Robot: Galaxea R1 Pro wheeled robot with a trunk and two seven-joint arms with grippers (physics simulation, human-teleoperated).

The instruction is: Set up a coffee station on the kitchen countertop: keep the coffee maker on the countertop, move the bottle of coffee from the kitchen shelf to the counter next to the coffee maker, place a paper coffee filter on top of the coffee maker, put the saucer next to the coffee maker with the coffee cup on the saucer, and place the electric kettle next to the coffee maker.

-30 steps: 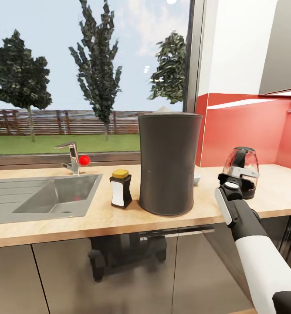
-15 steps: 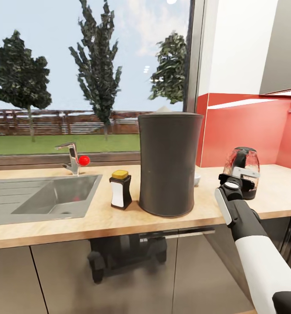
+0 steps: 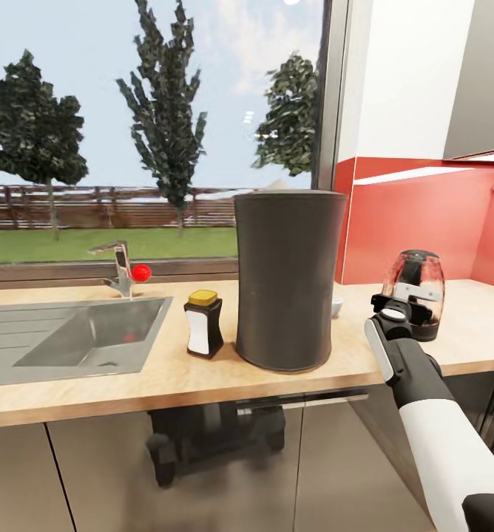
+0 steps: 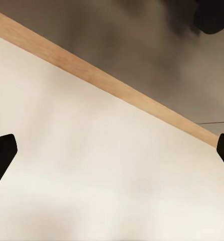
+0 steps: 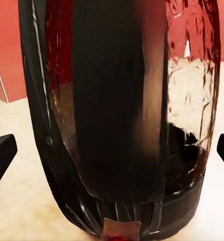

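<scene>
bottle (image 3: 204, 323) stands beside coffee maker (image 3: 285, 277) mid-worktop (image 3: 202, 373): done. right pincer (image 3: 402, 314) open, straddling kettle (image 3: 417, 293) near the worktop's right end. kettle placement remains; filter, saucer, cup unclear.

The right arm reaches forward from the near right, white forearm narrowing to a dark wrist. The right gripper (image 3: 410, 310) has its fingers spread wide. The left gripper (image 4: 112, 150) also has its fingers spread wide.
</scene>
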